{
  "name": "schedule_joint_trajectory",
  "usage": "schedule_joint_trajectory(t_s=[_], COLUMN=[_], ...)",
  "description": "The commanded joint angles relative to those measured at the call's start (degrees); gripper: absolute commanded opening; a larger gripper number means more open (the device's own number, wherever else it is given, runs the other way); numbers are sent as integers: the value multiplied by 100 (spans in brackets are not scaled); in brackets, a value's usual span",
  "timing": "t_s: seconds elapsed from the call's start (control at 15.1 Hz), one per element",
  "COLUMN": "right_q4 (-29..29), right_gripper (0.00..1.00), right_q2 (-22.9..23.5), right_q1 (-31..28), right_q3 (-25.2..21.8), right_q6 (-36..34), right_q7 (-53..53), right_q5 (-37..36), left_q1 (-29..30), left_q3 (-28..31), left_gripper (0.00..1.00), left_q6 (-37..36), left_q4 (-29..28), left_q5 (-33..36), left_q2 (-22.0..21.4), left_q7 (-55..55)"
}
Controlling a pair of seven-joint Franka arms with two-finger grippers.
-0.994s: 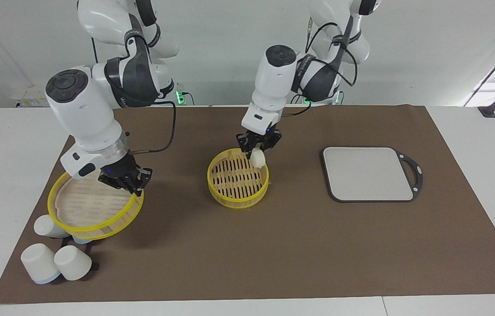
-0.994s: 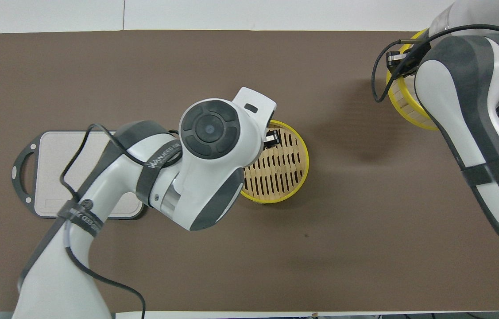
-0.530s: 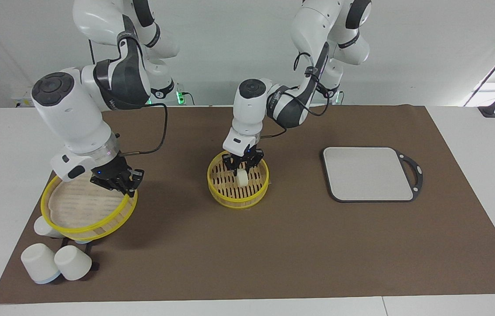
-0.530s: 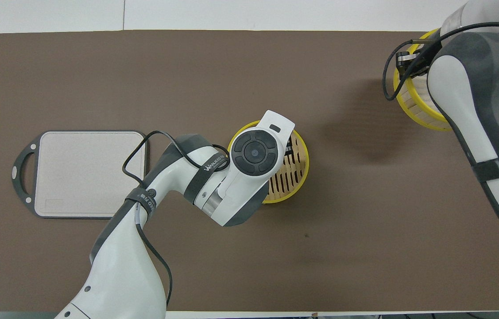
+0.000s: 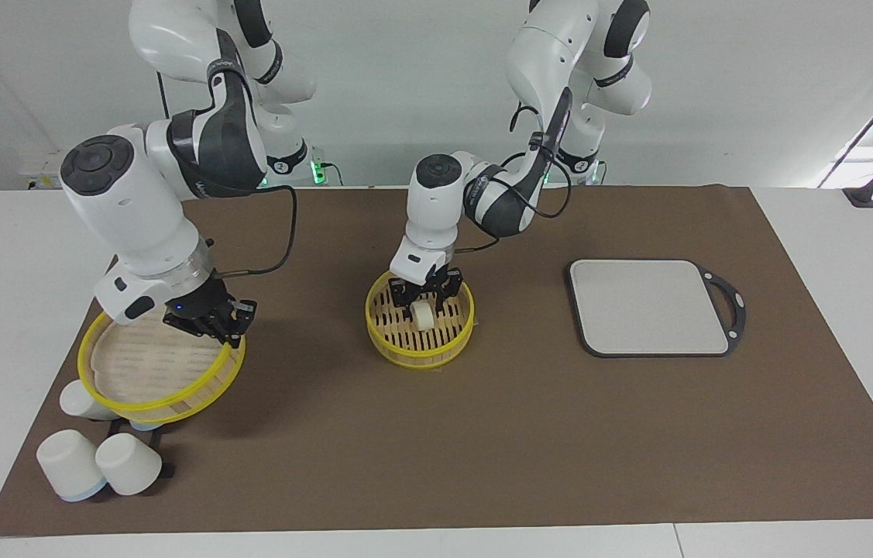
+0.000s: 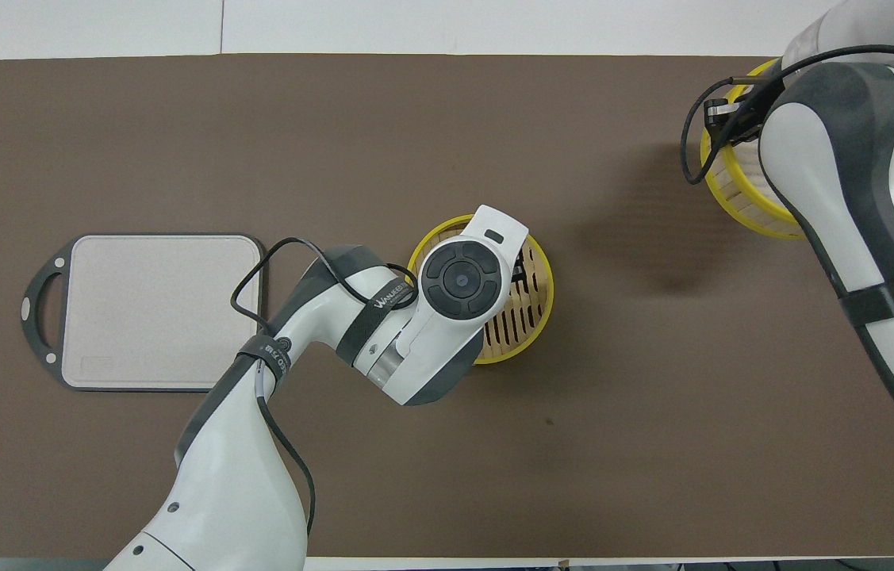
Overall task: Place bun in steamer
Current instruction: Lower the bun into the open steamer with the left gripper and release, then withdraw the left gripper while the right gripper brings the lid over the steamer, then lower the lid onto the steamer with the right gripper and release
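Note:
The steamer stands in the middle of the brown mat, its slatted floor uncovered. The bun, a small cream-white lump, lies on those slats. My left gripper hangs just over the bun, fingers spread apart and open. In the overhead view the left arm covers the bun and most of the steamer. My right gripper is shut on the yellow rim of the steamer lid. It holds the lid tilted in the air above the cups. The lid shows partly under the right arm from overhead.
A grey board with a black handle lies toward the left arm's end. Three white upturned cups sit at the right arm's end, one partly under the raised lid.
The left gripper carried the bun over the steamer, lowered it onto the slats and opened its fingers. The right gripper has shifted slightly with the lid.

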Motion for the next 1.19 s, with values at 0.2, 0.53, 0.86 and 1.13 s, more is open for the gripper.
schedule_joint_trajectory(t_s=[0.2,0.53,0.86,1.13], right_q4=[-211,-333,-141,-272], right_gripper=[0,0,0,0], right_q2=[-216,-251,301,390], right_q1=[253,1798,2995,3181], right_q3=[141,106,97,106], right_q6=[98,476,889,1320], right_q7=[899,3322,4925,5059], right_q5=[140,-1,-632,-722], left_q1=[392,1638,3116,3670], left_q3=[83,74,136,145], left_gripper=[100,100,100,100], left_q6=[-1399,-2840,-3687,-3792], left_q4=[-33,-15,38,29], left_q5=[76,-90,-329,-294], left_q2=[-1292,-2241,-2665,-2709], left_q7=[119,1616,4046,4608])
